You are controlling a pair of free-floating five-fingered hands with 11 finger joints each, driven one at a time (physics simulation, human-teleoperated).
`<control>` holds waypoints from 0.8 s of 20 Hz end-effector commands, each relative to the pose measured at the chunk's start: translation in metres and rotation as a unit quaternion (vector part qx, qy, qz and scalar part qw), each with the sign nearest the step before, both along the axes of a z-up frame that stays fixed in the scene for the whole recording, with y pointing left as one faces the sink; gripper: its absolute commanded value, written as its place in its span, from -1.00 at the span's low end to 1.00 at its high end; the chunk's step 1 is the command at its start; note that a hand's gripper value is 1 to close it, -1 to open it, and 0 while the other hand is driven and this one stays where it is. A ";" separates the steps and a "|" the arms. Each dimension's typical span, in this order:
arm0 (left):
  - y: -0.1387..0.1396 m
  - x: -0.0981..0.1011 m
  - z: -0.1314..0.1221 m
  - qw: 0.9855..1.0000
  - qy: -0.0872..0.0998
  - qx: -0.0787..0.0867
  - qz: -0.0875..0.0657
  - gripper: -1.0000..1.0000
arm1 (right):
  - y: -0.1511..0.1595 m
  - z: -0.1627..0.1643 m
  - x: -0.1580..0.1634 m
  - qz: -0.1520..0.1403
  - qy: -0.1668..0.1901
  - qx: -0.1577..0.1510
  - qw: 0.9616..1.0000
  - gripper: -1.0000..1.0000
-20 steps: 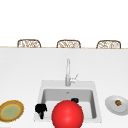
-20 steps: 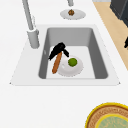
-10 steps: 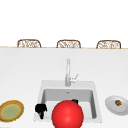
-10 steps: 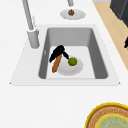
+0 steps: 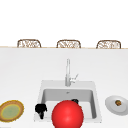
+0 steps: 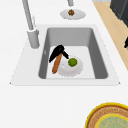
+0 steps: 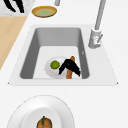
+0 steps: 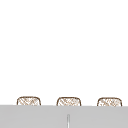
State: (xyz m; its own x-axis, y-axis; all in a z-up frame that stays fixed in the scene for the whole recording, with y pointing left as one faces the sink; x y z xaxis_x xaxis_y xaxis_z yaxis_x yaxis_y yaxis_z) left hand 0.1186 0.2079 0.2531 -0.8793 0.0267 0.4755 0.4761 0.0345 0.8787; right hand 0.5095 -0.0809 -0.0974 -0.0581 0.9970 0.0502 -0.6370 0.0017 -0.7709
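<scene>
Right hand (image 6: 58, 51) open over the carrot (image 6: 56, 64) at the white plate's (image 6: 76, 70) nine o'clock; a loose grasp could drop it onto the lime (image 6: 72, 62); left hand (image 5: 41, 109) idle, fingers unclear

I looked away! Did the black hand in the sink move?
No. The black hand sits at the orange carrot, beside the white plate, as before.

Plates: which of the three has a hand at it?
The white plate in the sink, carrying a green ball. A hand is down on the carrot at its edge. The yellow plate and the counter plate sit clear.
</scene>
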 end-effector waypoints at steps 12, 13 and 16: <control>0.000 0.000 0.000 1.000 0.000 0.000 0.000 0.00 | 0.033 -0.003 0.020 -0.057 -0.032 -0.040 0.997 1.00; 0.000 0.000 0.000 1.000 0.000 0.000 0.000 0.00 | 0.036 -0.002 0.024 -0.062 -0.039 -0.047 0.996 1.00; 0.000 0.000 0.000 1.000 0.000 0.000 0.000 0.00 | 0.046 -0.002 0.035 -0.074 -0.063 -0.073 0.993 1.00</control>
